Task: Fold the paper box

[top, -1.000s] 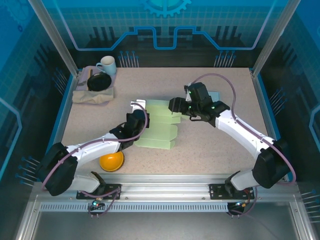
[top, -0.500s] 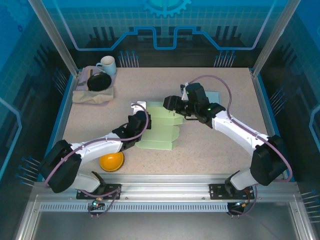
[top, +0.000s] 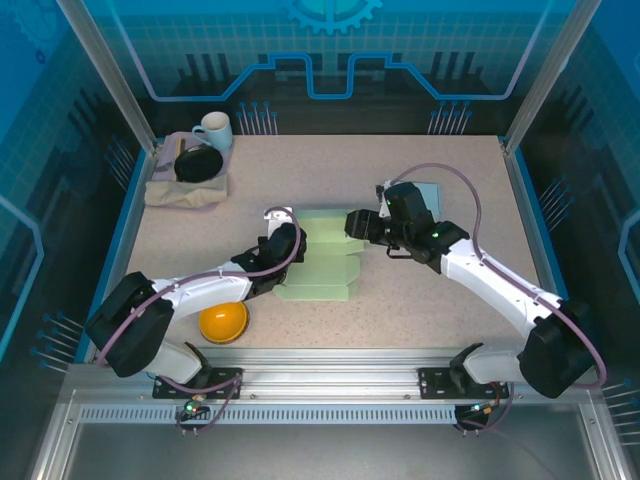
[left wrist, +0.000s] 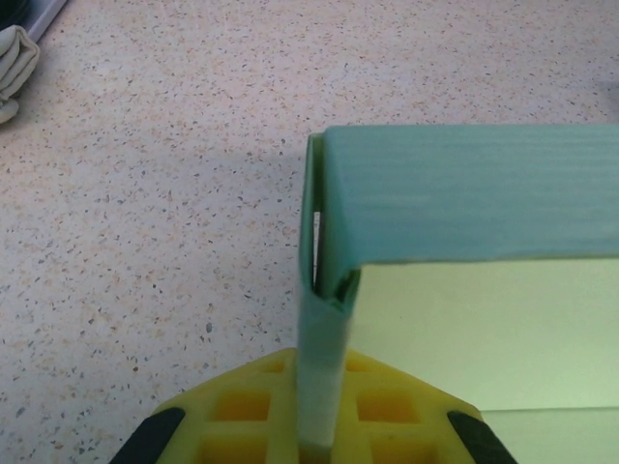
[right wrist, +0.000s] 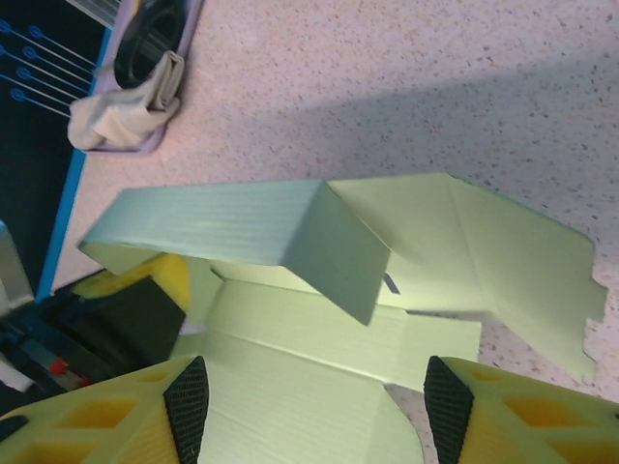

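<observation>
speckled table (top: 440, 300), walled by blue panels, with the paper box (top: 322, 262) lying part-folded at its middle, between my two arms. left gripper (left wrist: 319, 440): jaws clamped on the box's upright left wall, whose top flap bends over to the right. right gripper (right wrist: 314, 411): jaws apart, holding nothing, poised over the box's right side. to do this step well, i judge, i should use the left pinch as a steady anchor and bring the right jaws onto the raised flap, pressing along its crease, not across it. hard to make out: whether the right fingers (right wrist: 186, 406) touch the card; the flap's underside. the box's right end is cut off in the left wrist view.
</observation>
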Controlling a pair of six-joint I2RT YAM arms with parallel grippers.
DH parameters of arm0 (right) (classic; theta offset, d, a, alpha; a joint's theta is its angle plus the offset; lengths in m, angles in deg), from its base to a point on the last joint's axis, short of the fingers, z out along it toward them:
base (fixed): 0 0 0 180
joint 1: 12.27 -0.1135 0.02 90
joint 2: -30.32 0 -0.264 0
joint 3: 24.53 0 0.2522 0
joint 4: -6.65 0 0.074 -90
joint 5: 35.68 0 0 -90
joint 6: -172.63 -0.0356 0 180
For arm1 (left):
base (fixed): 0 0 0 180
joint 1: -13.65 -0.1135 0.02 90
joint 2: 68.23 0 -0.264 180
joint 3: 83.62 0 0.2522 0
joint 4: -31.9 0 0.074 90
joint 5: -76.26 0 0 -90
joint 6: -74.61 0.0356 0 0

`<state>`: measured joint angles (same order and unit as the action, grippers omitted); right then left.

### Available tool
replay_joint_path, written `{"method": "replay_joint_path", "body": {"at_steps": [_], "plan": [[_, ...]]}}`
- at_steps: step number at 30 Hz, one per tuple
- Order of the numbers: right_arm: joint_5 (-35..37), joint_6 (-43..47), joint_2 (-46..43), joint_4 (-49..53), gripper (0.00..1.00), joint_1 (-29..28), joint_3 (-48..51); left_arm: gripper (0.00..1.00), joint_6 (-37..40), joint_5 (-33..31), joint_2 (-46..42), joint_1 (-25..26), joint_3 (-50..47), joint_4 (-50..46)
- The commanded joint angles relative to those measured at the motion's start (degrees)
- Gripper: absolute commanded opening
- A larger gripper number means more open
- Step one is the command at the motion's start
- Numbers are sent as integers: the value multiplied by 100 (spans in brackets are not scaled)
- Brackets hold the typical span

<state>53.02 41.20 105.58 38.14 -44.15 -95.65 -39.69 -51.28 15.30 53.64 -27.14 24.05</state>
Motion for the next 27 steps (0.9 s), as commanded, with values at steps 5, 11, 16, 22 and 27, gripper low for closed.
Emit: {"method": "replay_joint_path", "body": {"at_steps": [5, 11, 16, 22, 27], "plan": [[-91, 359, 375, -261, 63, 51, 380, 5, -379, -44, -40, 52, 259, -210], [-129, 355, 638, -655, 62, 40, 411, 5, -415, 121, -160, 51, 122, -64], [-50, 355, 669, -589, 62, 15, 349, 5, -495, 183, -152, 48, 97, -51], [452, 434, 728, -49, 64, 2, 225, 5, -522, 168, -161, 44, 126, -46], [466, 365, 745, -74, 64, 24, 342, 5, -556, 293, -224, 46, 22, 82]]}}
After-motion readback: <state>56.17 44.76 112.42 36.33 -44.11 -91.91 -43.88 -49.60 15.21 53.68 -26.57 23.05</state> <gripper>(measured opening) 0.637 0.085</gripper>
